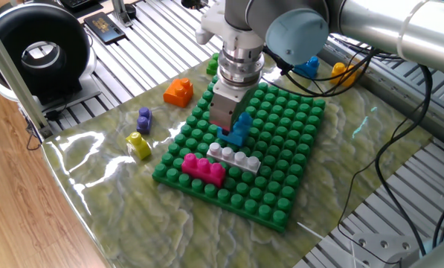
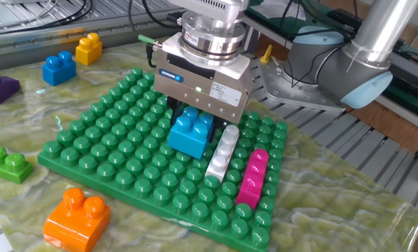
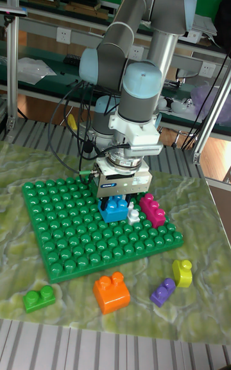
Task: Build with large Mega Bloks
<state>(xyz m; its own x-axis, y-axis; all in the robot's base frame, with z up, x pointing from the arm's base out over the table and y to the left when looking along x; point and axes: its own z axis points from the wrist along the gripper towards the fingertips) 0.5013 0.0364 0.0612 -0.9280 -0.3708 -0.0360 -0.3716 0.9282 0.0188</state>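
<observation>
One fixed view: magenta brick and white-grey brick seated on green baseplate; pincer clamps light blue brick just behind them. Other fixed view: blue brick looks slightly tilted, judged not fully pressed; orange brick loose on marbled green worktop. Tall fixed view: yellow brick, purple brick unused; lab shelving behind.

Silver-grey arm with pale blue joint caps; boxy grey end effector, small blue label.
</observation>
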